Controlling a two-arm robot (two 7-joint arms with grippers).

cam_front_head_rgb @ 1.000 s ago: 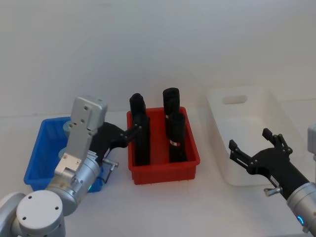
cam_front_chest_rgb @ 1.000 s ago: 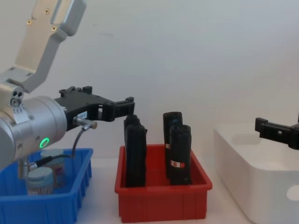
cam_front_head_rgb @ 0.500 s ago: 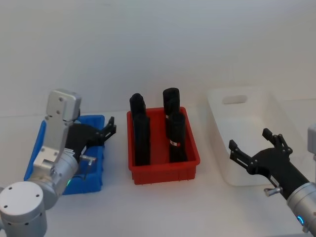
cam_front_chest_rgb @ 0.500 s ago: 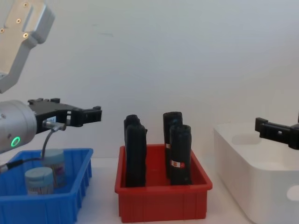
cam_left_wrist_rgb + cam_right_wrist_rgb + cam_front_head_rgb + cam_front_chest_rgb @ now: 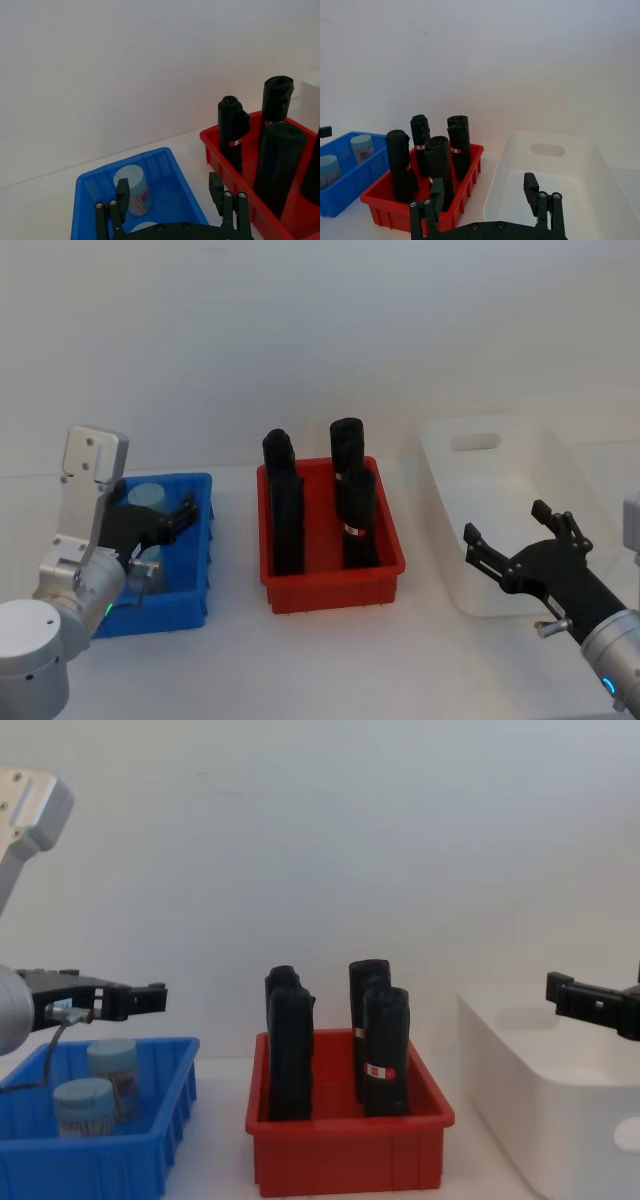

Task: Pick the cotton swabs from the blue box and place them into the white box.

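Two cotton swabs jars, clear with pale blue lids, stand in the blue box [image 5: 110, 1161]: one jar [image 5: 83, 1108] near the front, the other [image 5: 113, 1078] behind it. From the head view, one jar [image 5: 150, 496] shows at the back of the blue box [image 5: 201, 540]. My left gripper [image 5: 166, 525] hovers open and empty just above the box, over the jars [image 5: 132, 189]. The white box [image 5: 441, 502] stands at the right. My right gripper [image 5: 505, 521] hangs open and empty at the white box's near side, its fingers [image 5: 530, 183] spread over the tub [image 5: 499, 186].
A red bin [image 5: 330, 586] holding several tall black cylinders [image 5: 385, 1050] with red-white labels sits between the blue and white boxes. A plain white wall backs the white table.
My left arm has swung left from beside the red bin and dropped lower, so its open gripper now hangs over the blue box. The right arm has not moved.
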